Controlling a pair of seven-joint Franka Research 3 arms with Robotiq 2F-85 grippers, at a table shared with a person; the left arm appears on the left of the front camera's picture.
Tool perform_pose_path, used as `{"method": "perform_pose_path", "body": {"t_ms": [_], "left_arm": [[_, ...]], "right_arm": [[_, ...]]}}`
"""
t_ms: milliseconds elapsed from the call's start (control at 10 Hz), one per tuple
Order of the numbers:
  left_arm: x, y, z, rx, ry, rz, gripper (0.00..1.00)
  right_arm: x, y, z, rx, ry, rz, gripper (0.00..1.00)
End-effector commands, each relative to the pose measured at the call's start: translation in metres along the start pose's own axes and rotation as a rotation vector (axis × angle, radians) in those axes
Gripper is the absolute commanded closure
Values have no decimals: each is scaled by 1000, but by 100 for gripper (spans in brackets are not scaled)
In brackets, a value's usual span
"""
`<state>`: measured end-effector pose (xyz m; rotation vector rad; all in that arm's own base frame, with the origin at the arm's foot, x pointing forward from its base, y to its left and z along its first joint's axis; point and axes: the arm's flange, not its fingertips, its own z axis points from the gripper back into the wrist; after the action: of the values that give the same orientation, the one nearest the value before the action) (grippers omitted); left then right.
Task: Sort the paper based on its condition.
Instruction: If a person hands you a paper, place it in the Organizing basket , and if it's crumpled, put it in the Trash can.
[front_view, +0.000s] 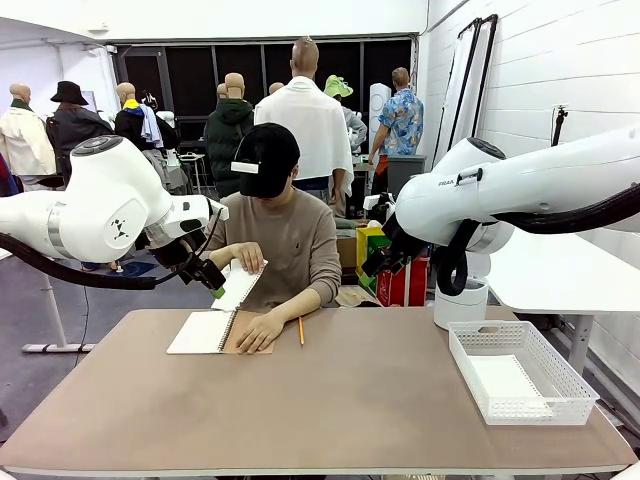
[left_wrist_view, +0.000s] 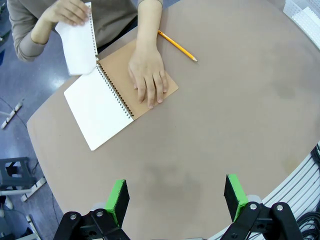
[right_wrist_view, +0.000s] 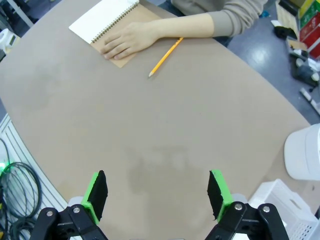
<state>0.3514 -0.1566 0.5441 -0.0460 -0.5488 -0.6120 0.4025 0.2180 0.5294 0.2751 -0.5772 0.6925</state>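
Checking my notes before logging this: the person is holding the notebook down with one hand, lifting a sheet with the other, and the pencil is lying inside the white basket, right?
Not quite. The pencil lies on the bare table beside the notebook, not in the white basket, as the front view shows. The rest holds.

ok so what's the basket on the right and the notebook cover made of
The basket looks like white moulded plastic: a stiff grid of small holes in its walls, faint sheen. The notebook cover looks like plain brown cardboard, matt and uncoated, bound by a wire spiral, probably metal.
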Motion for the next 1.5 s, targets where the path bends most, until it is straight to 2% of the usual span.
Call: {"method": "perform_pose_path", "body": {"t_ms": [0, 1400], "left_arm": [[-1, 2, 0, 5, 2, -5, 0], [-1, 2, 0, 5, 2, -5, 0]], "right_arm": [[-2, -1, 2, 2, 8, -9, 0], [-2, -1, 2, 2, 8, -9, 0]]}}
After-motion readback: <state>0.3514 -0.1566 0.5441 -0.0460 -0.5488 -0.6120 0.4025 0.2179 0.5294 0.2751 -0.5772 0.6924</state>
